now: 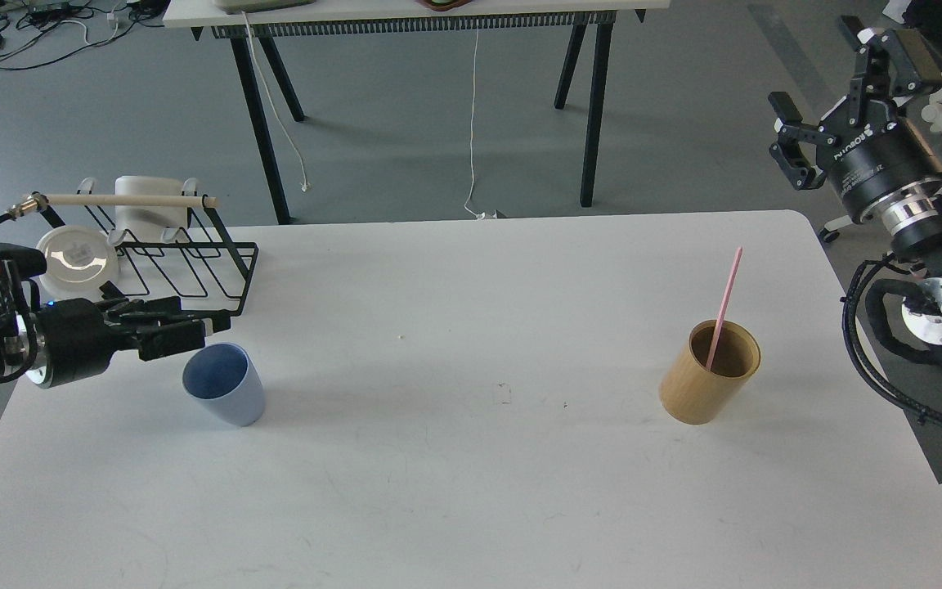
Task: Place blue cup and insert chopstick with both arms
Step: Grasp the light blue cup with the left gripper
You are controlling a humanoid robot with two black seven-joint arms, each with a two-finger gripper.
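Blue cup (224, 384) upright on white table (471, 491), left side, near wire rack (185, 266). Left gripper (193, 331) just beside cup rim, fingers dark (cannot tell gap). Pink chopstick (724, 307) leaning inside wooden holder (710, 372), right side. Right gripper (794, 139) raised off table edge, spread wide, empty.

The largest writing that shows is on the black round body of the right gripper (798, 131). There are white letters, turned upside down from this view, and they seem to say "ROBOTIQ". A smaller line of white print beside them is too small to read.
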